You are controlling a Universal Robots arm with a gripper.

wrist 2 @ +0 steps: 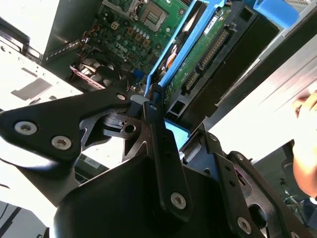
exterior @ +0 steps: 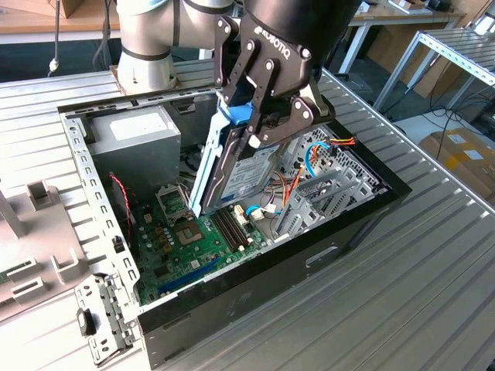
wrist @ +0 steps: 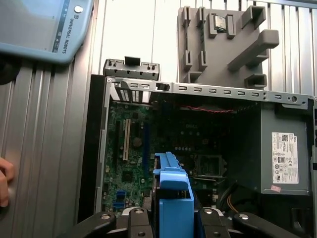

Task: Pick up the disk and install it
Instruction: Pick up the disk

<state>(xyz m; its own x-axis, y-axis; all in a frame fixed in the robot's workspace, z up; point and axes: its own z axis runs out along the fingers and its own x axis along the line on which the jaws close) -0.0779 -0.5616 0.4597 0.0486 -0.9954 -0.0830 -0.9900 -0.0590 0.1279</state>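
Note:
The disk (exterior: 246,176) is a silver drive with a white-and-blue label and blue side rails. It hangs on edge, tilted, over the open computer case (exterior: 309,259), its lower end just above the motherboard (exterior: 182,239). My gripper (exterior: 251,127) is shut on the disk's upper end, clamping the blue carrier. In the second wrist view the disk's green circuit side (wrist 2: 205,54) and a blue rail (wrist 2: 190,34) run away from the black fingers (wrist 2: 157,119). In the first wrist view the blue carrier (wrist: 173,198) stands between the finger links above the motherboard (wrist: 133,148).
A grey power supply (exterior: 143,139) fills the case's back corner, and a metal drive cage (exterior: 332,189) with coloured cables sits on the exterior view's right. A grey plastic fixture (wrist: 223,44) and a loose bracket (exterior: 97,325) lie outside the case. A person's hand (wrist: 5,181) is near a pendant (wrist: 39,25).

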